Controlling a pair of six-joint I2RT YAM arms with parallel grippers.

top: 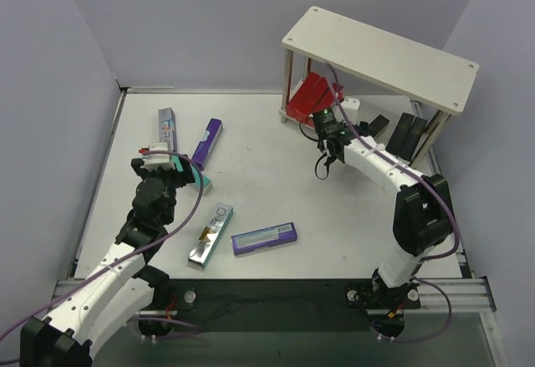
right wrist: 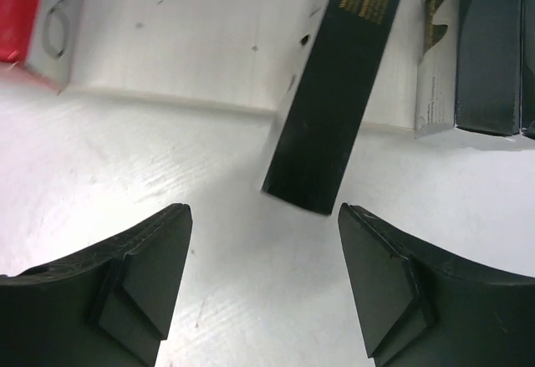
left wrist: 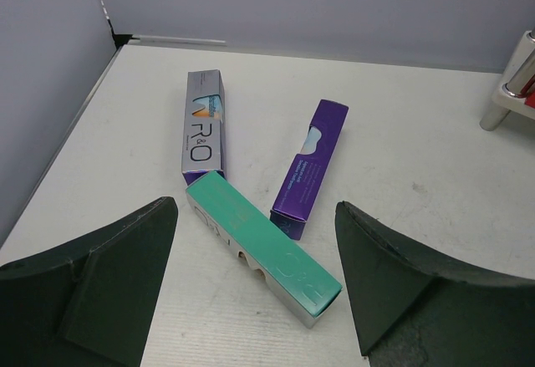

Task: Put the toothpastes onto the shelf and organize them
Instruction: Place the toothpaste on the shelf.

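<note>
Right wrist: black toothpaste carton [right wrist: 334, 91] lies just beyond the parted fingers [right wrist: 134, 292].

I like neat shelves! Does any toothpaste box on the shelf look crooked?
Yes. The long black carton on the pale beige shelf's lower board lies slanted. Its near end pokes out past the board's edge, while the black cartons beside it sit straight.

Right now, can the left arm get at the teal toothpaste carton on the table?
Probably yes. The left claw is open and the teal carton lies flat just ahead, in line with the gap, nothing on top. The purple carton lies close beside it and might get nudged.
</note>
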